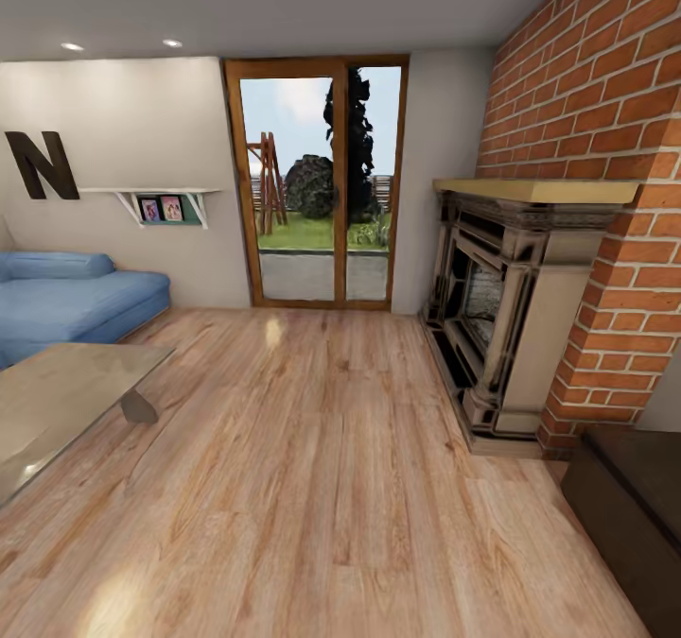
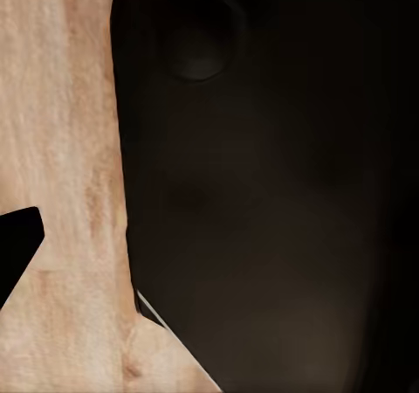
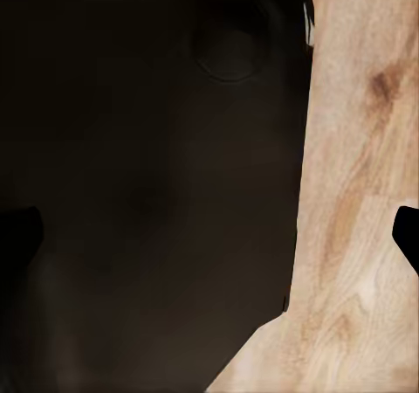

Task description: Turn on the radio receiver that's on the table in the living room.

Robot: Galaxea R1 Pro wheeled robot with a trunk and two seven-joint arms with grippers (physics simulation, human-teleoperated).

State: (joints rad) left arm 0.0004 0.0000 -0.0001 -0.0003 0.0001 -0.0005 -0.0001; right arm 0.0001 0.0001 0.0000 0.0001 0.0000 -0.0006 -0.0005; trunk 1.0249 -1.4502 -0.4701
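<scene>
The living room lies ahead, with a light wood plank floor [image 1: 322, 468]. One corner of the glossy grey table [image 1: 57, 402] reaches in at the lower left of the head view, and the part I see is bare. The radio receiver is out of view. In the left wrist view my left gripper [image 2: 209, 244] hangs over the floor beside the robot's dark body, with one black fingertip [image 2: 16, 249] at the picture's edge. My right gripper [image 3: 209, 236] is open, its fingertips [image 3: 407, 236] far apart with nothing between them.
A blue sofa [image 1: 66, 302] stands behind the table under a dark letter N [image 1: 40, 165] and a small shelf [image 1: 161, 205]. A glass door [image 1: 317, 184] is straight ahead. The brick fireplace [image 1: 501, 317] and a dark low cabinet [image 1: 634, 515] line the right side.
</scene>
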